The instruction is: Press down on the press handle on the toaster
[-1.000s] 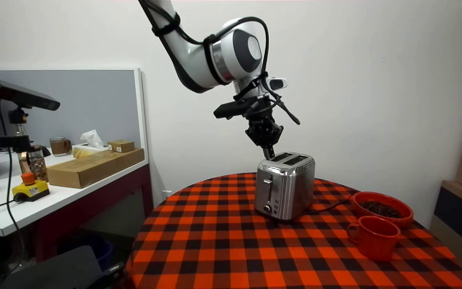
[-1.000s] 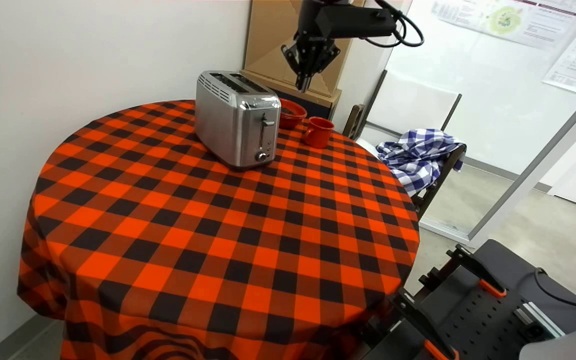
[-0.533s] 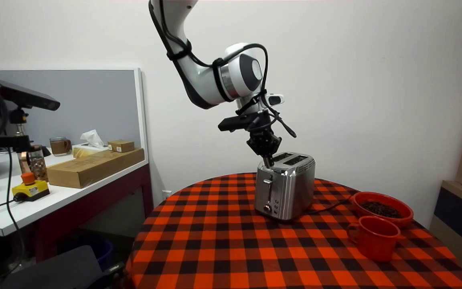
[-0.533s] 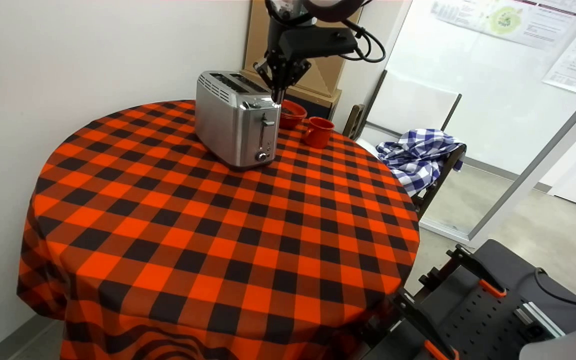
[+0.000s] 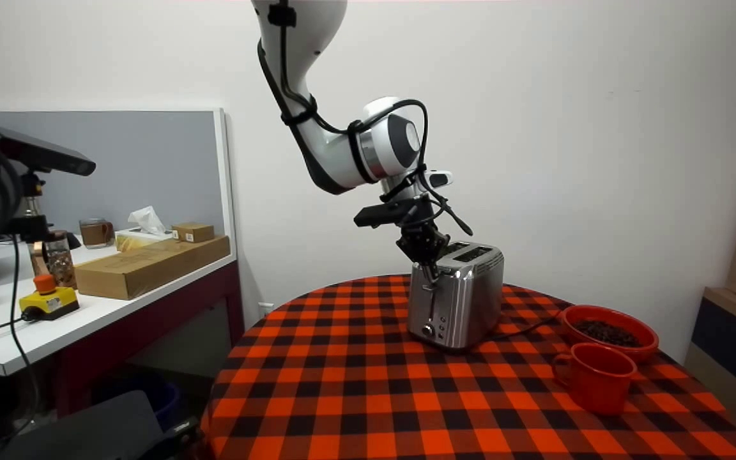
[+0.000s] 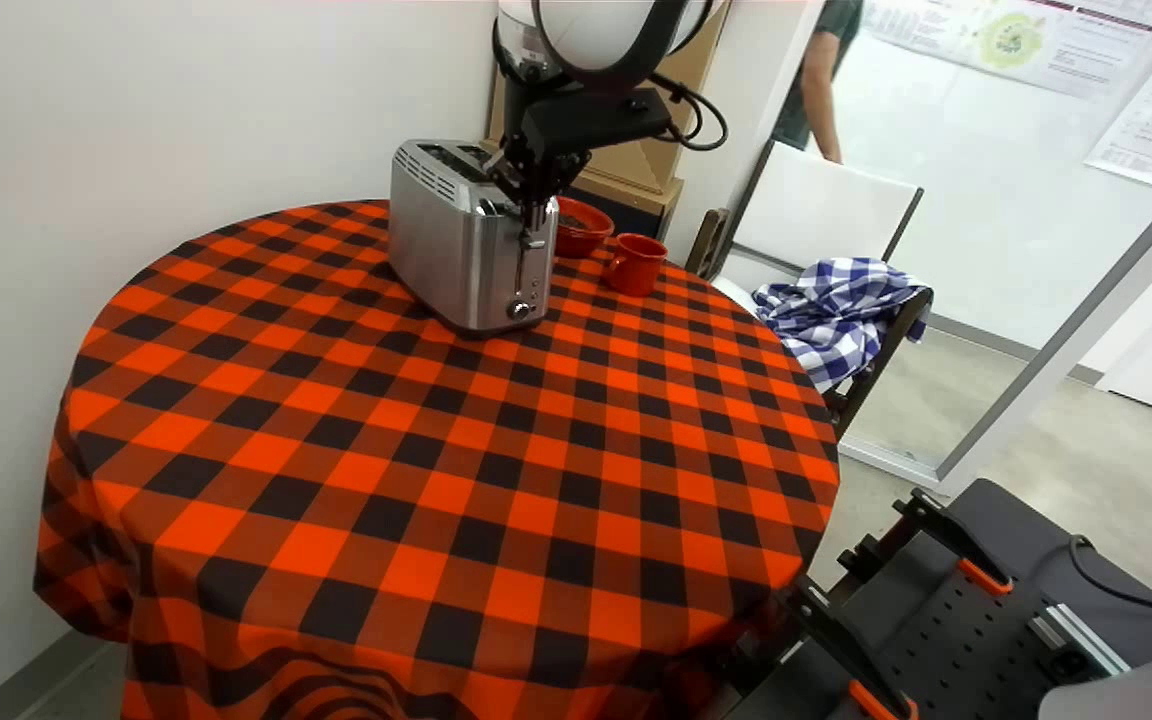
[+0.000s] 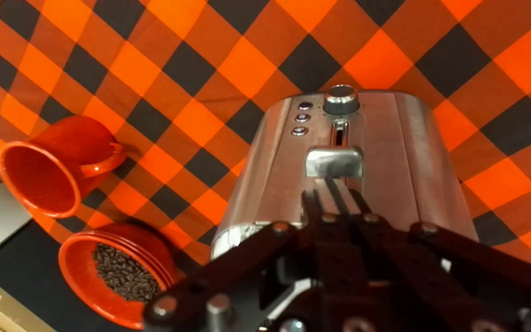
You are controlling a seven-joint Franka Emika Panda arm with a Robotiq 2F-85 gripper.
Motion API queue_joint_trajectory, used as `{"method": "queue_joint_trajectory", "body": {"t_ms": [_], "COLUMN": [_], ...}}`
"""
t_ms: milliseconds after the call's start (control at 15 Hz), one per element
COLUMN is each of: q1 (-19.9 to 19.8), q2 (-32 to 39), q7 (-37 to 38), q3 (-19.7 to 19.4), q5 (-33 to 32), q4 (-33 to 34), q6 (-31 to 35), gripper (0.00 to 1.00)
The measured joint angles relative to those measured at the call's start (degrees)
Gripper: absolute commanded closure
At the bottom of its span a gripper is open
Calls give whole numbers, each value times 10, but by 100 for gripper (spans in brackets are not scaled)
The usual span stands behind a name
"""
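Toaster (image 7: 385, 152) right of centre in wrist view. Gripper (image 7: 331, 180) fingers (image 7: 325, 197) together, tips at press handle (image 7: 333, 161); touching or just short, cannot tell. Checked tablecloth (image 7: 191, 124) beneath. Mug (image 7: 76, 136) at left, bowl (image 7: 80, 274) of dark beans (image 7: 125, 274) lower left. In exterior view, white wall (image 6: 236, 100) upper left, person (image 6: 818, 95) upper right.
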Motion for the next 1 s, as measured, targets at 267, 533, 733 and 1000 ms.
{"method": "queue_joint_trajectory", "body": {"t_ms": [267, 533, 733, 1000], "q1": [11, 17, 22, 29], "q2": [31, 63, 90, 108], "q7": [0, -1, -2, -4], "q3": [-6, -10, -13, -13], "q5": [1, 1, 1, 2], "q4": [14, 32, 50, 79], "q6": [-1, -8, -17, -56], "gripper": [98, 98, 98, 99]}}
